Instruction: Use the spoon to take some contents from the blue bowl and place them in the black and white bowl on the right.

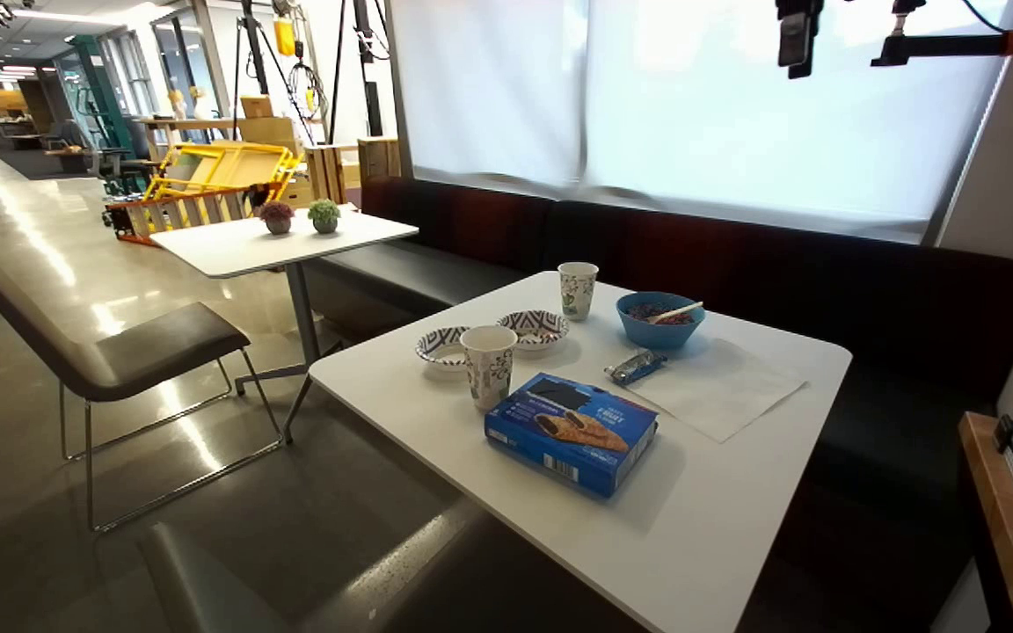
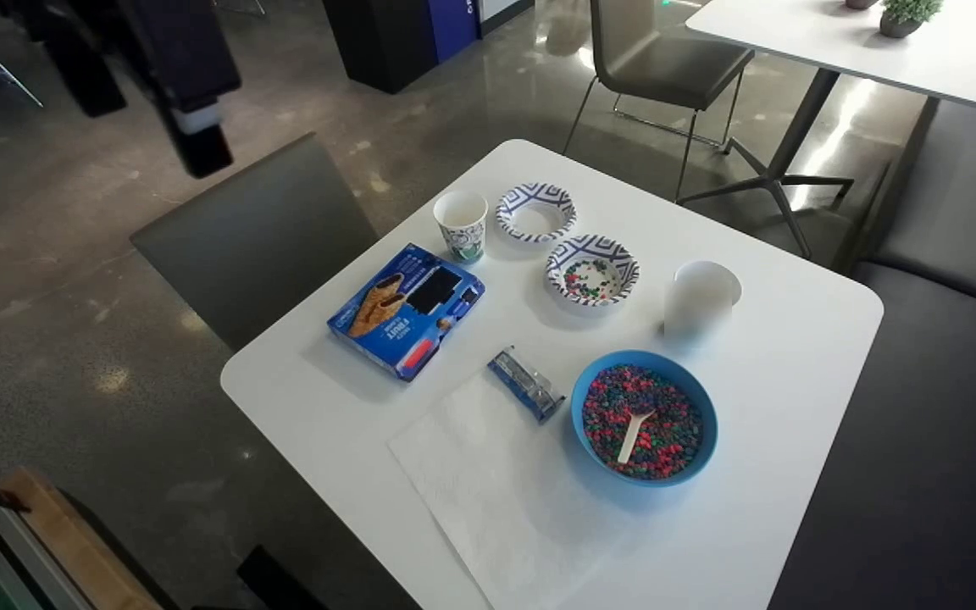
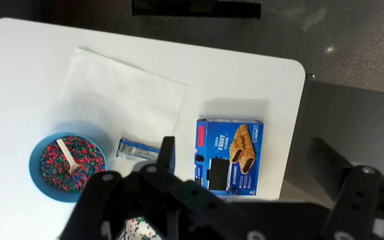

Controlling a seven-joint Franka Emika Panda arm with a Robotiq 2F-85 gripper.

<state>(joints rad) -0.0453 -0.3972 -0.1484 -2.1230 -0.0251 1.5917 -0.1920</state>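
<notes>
Spoon (image 3: 66,152) in blue bowl (image 1: 659,336), spread gripper (image 3: 246,146) well off rim (image 3: 34,163)

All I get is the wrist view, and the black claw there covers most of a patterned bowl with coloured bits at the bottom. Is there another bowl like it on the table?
Observer: Yes. In both exterior views a second patterned bowl sits next to the half-hidden bowl.
Visitor: Neat! Is anything standing near the blue bowl that my picture doesn't show?
Observer: A cup. It stands upright near the blue bowl, and in an exterior view the two are plainly apart.
</notes>
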